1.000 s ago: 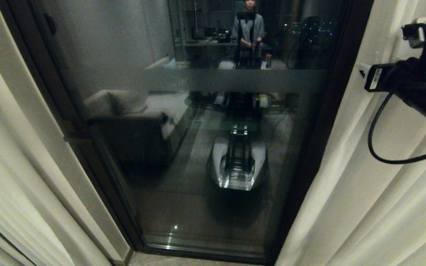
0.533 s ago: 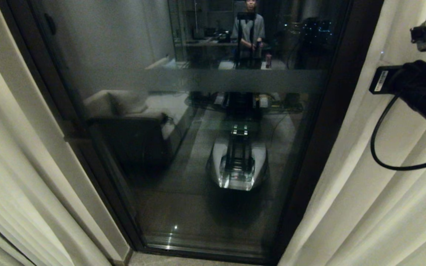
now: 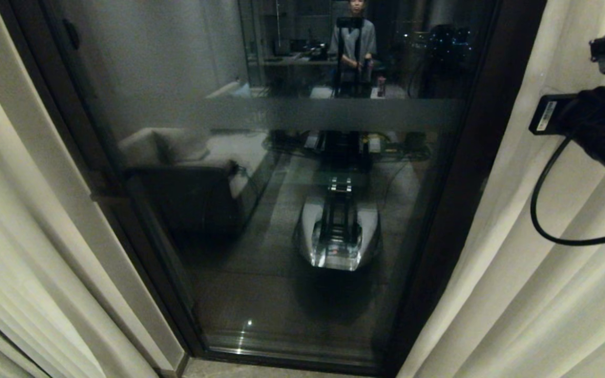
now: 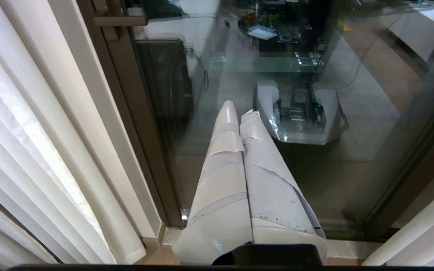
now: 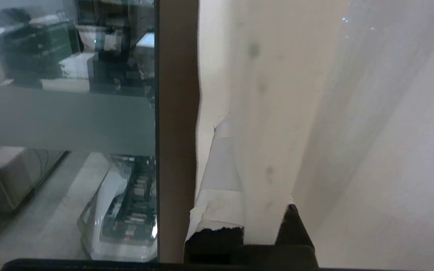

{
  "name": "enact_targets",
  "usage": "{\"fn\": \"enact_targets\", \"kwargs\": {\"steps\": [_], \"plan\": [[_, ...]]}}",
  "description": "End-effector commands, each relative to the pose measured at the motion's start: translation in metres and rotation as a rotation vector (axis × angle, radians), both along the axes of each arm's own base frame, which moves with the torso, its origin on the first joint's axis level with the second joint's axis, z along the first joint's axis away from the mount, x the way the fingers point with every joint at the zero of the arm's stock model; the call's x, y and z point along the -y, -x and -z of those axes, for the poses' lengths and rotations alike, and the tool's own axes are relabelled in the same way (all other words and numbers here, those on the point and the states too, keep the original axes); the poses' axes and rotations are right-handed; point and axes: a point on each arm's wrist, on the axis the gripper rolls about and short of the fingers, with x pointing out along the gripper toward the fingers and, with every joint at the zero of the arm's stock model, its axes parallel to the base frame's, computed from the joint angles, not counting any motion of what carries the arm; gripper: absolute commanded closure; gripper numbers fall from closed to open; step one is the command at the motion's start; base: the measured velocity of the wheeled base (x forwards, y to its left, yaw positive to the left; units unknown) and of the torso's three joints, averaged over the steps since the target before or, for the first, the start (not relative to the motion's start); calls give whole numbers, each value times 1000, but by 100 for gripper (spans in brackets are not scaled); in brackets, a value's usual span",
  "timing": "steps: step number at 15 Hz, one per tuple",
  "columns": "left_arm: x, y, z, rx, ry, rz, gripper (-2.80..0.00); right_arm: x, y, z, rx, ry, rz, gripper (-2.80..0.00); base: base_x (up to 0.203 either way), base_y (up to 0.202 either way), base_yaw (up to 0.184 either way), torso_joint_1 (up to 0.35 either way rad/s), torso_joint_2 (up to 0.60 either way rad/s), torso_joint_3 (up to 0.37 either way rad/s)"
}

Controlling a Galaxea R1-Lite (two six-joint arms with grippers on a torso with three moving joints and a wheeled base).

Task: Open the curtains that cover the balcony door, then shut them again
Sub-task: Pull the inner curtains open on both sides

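Matt, cream woven cloth on the curtains (image 5: 352, 150), softly pleated (one fold pinched between the right fingers (image 5: 220, 177)). Glossy, mirror-like glass in the balcony door (image 3: 292, 210), a frosted band across it; smooth dark brown frame. Pale, creased tape wrapping on the left fingers (image 4: 220, 177).

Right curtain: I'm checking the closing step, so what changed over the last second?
The right tool closed on the right curtain at its edge; that arm shifted slightly right in the head view. The left curtain, balcony door and shut left tool stayed put.
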Motion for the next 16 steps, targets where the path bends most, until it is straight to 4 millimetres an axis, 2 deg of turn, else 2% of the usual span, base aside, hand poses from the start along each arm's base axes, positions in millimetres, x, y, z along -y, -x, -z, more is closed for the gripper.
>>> {"fn": "enact_targets", "kwargs": {"steps": [1,16], "plan": [[0,0,0,0,0,0,0,0,1,-1,11,-1,3,0,0,0,0,0,0,0],[0,0,0,0,0,0,0,14,5,2,27,-6,45,0,0,0,0,0,0,0]]}}
